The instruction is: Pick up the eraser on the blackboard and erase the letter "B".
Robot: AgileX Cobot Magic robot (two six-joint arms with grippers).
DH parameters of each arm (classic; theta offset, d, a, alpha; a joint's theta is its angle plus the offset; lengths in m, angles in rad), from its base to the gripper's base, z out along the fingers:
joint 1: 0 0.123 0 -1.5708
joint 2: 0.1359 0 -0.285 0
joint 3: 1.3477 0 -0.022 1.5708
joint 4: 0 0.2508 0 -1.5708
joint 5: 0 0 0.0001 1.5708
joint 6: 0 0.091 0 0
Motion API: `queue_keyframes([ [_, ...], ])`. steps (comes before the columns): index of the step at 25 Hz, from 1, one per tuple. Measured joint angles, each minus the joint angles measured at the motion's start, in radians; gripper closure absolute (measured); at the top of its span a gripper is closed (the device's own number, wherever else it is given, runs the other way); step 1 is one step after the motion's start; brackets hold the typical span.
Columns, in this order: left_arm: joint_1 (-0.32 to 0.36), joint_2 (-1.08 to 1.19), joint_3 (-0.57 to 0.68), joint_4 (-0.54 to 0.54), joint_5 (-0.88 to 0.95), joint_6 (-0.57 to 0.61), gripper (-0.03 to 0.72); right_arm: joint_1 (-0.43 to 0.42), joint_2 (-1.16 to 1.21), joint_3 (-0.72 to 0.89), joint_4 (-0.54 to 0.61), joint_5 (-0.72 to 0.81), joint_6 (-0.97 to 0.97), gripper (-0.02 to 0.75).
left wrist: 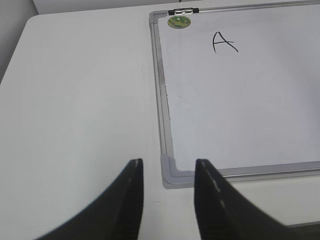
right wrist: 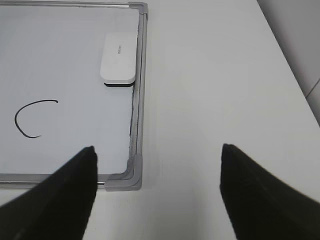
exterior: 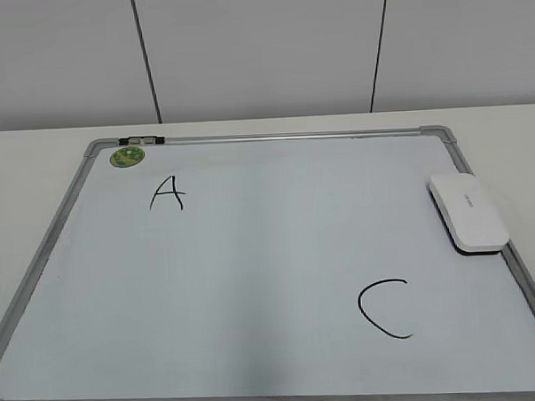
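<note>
Left gripper (left wrist: 165, 167) has its fingers fairly close together with a gap showing, holding nothing. Right gripper (right wrist: 157, 152) is spread wide open, also empty.

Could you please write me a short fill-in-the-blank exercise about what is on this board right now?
1. The eraser lies along the board's ____ edge in the exterior view.
2. The letters on the board are A and ____.
3. The round magnet is coloured ____.
4. The wider-open claw is the ____ one.

Missing words: right; C; green; right
</note>
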Motion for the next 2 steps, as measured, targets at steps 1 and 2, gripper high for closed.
queue_keyframes([
  [1, 0.0, 0.0, 0.0, 0.0, 0.0, 0.0, 0.447, 0.0, 0.0, 0.0, 0.0, 0.0, 0.0, 0.15],
  [2, 0.0, 0.0, 0.0, 0.0, 0.0, 0.0, 0.447, 0.0, 0.0, 0.0, 0.0, 0.0, 0.0, 0.15],
])
